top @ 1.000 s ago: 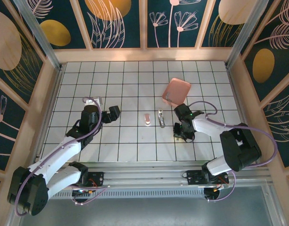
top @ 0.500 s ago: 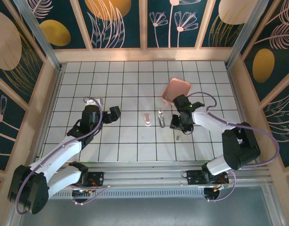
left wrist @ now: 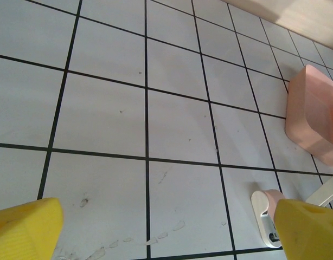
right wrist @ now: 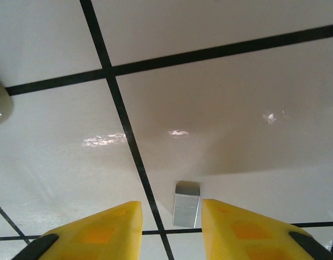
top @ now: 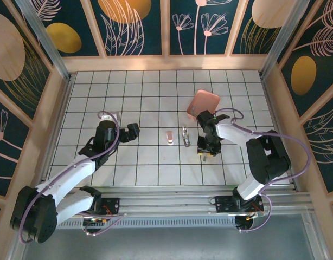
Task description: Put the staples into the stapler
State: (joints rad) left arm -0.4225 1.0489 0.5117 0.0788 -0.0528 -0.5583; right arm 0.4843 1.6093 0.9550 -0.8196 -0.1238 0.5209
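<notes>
Top cam: high, behind the arm bases, looks down on the whole tiled table [top: 128, 97]. Left wrist cam: low, oblique across the tiles, mid-range. It shares the tray [left wrist: 313, 116] and stapler [left wrist: 264, 208] with top. Right wrist cam: very close, near straight down, staples [right wrist: 186, 203] between the fingers [right wrist: 101, 230] of the right gripper [right wrist: 172, 206].

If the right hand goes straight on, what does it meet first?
Likely the small silver-grey metal staple block on the white tile, between the parted fingers of the right hand.
</notes>
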